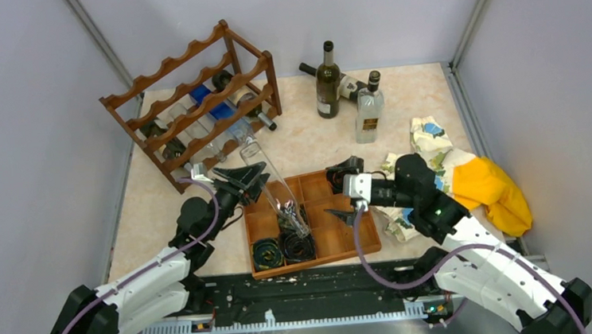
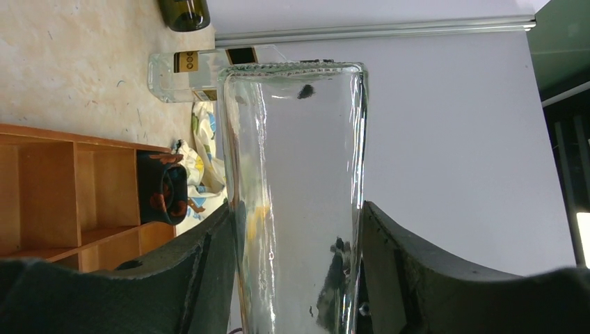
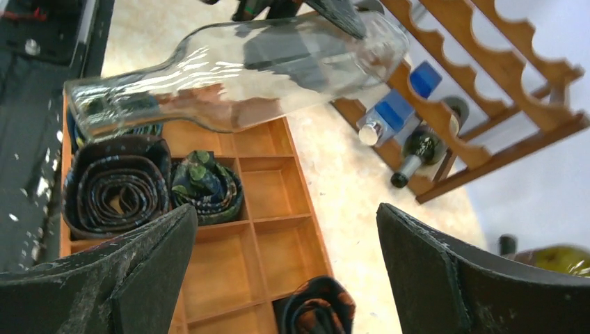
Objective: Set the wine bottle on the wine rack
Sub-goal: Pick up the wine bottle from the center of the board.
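The wine rack (image 1: 199,95), a dark reddish-brown frame with wavy rails, stands at the back left with several bottles lying in its lower tiers. It also shows in the right wrist view (image 3: 487,76). My left gripper (image 1: 247,179) is shut on a clear glass wine bottle (image 1: 277,191), gripping its body near the base. The bottle is held tilted in the air, base toward the rack and neck over the tray. In the left wrist view the bottle (image 2: 296,174) fills the gap between the fingers (image 2: 202,271). My right gripper (image 1: 341,191) is open and empty over the tray, to the right of the bottle (image 3: 243,69).
A flat orange-brown compartment tray (image 1: 338,239) with rolled ties lies in front. Two dark bottles (image 1: 327,81) and a clear bottle (image 1: 368,109) are at the back. Patterned cloths (image 1: 433,142) and a yellow cloth (image 1: 490,188) lie on the right. Grey walls enclose the table.
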You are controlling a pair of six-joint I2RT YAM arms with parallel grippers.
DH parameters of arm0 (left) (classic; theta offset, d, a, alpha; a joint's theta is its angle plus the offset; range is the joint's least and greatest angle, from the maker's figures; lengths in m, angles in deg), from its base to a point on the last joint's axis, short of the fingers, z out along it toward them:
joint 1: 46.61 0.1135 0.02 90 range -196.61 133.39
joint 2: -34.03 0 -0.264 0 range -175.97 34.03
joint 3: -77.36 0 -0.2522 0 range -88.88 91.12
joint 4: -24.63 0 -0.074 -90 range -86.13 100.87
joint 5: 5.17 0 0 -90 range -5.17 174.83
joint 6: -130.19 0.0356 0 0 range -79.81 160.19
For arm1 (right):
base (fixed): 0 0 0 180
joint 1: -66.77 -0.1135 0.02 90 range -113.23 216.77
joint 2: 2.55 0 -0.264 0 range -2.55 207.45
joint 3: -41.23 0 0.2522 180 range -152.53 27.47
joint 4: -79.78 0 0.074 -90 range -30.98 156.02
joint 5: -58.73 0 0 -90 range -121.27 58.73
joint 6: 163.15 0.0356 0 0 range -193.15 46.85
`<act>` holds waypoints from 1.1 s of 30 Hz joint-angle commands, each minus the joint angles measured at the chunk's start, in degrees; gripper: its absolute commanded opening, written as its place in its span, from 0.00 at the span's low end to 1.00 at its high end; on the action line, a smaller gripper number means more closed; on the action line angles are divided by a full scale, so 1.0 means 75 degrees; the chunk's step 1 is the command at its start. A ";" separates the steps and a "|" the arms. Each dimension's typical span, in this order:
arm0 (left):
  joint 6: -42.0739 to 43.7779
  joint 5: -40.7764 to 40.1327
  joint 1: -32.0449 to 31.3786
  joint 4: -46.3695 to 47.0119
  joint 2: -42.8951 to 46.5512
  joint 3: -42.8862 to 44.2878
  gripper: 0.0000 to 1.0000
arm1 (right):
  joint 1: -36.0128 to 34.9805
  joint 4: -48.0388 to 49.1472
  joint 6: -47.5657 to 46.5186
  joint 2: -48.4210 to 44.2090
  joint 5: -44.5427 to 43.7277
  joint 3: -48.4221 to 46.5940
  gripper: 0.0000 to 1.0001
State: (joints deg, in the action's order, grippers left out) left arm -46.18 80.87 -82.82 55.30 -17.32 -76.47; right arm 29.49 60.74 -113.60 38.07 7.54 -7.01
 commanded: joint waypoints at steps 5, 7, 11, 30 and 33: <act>0.0581 0.0171 0.0062 0.0664 -0.0008 0.0312 0.00 | 0.0987 0.1073 0.4143 0.0062 -0.0123 -0.0259 0.98; 0.0678 0.0285 0.0064 0.0740 -0.0102 0.0321 0.00 | 0.1189 0.1096 0.4474 0.0051 -0.0028 -0.0289 0.98; 0.0947 0.0486 0.0073 0.1023 -0.0291 0.0327 0.00 | 0.1462 0.1171 0.5087 0.0143 0.0200 -0.0401 0.98; 0.1950 0.1129 0.0073 0.0930 -0.0074 0.0397 0.00 | 0.1641 0.1613 0.6661 0.0722 0.0302 -0.0772 0.98; 0.2068 0.1148 0.0071 0.1056 -0.0128 0.0407 0.00 | 0.1643 0.1687 0.6712 0.0713 0.0339 -0.0932 0.98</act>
State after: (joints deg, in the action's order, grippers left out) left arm -31.84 88.10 -82.47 58.25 -18.57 -76.23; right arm 41.45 68.61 -65.36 43.55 9.12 -10.47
